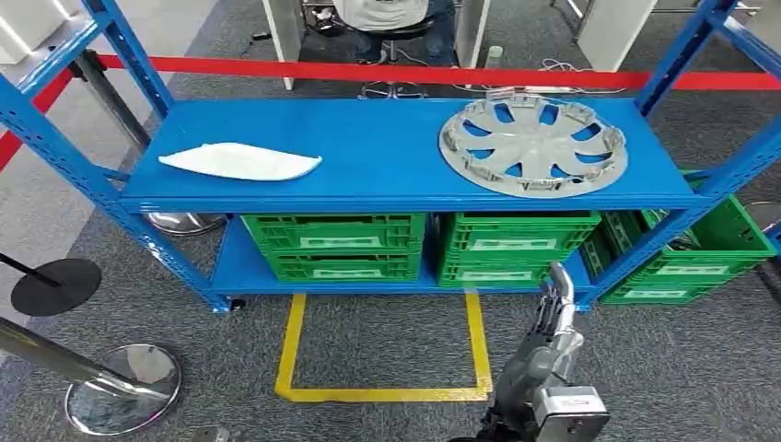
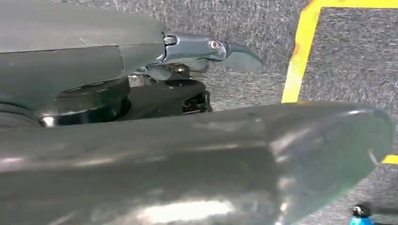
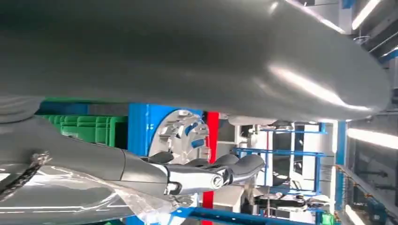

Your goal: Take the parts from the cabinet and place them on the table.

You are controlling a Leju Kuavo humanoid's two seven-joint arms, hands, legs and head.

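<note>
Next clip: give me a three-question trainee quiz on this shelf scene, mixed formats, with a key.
1. True or false: the right hand already holds the silver wheel cover.
2. The white part lies on the top shelf toward which end? A) the robot's left B) the robot's right C) the middle
3. Fill in: the crates on the lower shelf are coloured ____.

Key: 1 false, the hand is below and apart from it; 2 A; 3 green.

person (image 1: 391, 18) cut off at top, crates' (image 1: 333, 245) contents hidden
</note>
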